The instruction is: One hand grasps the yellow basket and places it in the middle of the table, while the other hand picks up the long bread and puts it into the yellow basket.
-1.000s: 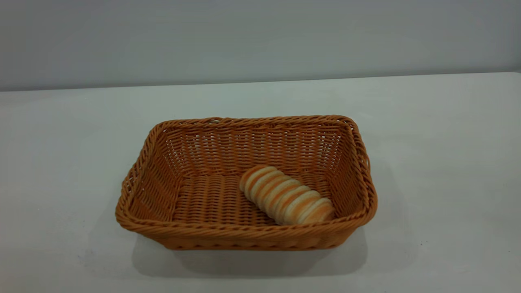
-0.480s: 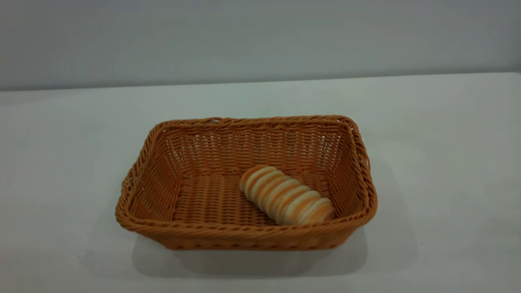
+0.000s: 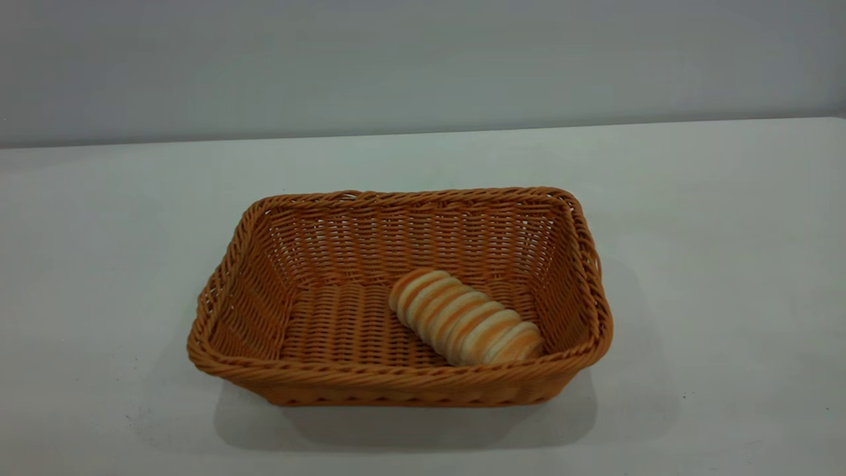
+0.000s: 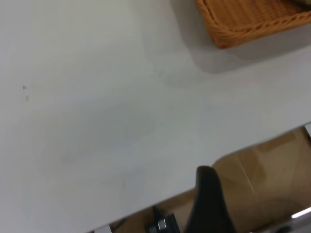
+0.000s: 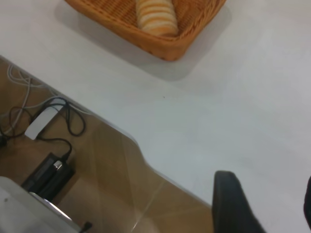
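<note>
The yellow basket (image 3: 399, 301) stands on the white table (image 3: 714, 251) near its middle. The long bread (image 3: 464, 317) lies inside it, on the bottom toward the right front corner. Neither gripper shows in the exterior view. My left gripper (image 4: 210, 204) hangs over the table's front edge, well away from the basket's corner (image 4: 252, 19). My right gripper (image 5: 266, 180) is open and empty, high over the table near its edge. The basket (image 5: 167, 41) with the bread (image 5: 154, 14) lies farther off in that view.
Beyond the table's edge, the right wrist view shows a brown floor with cables and a black power adapter (image 5: 47, 171). A grey wall (image 3: 423, 59) runs behind the table. A few dark specks mark the tabletop.
</note>
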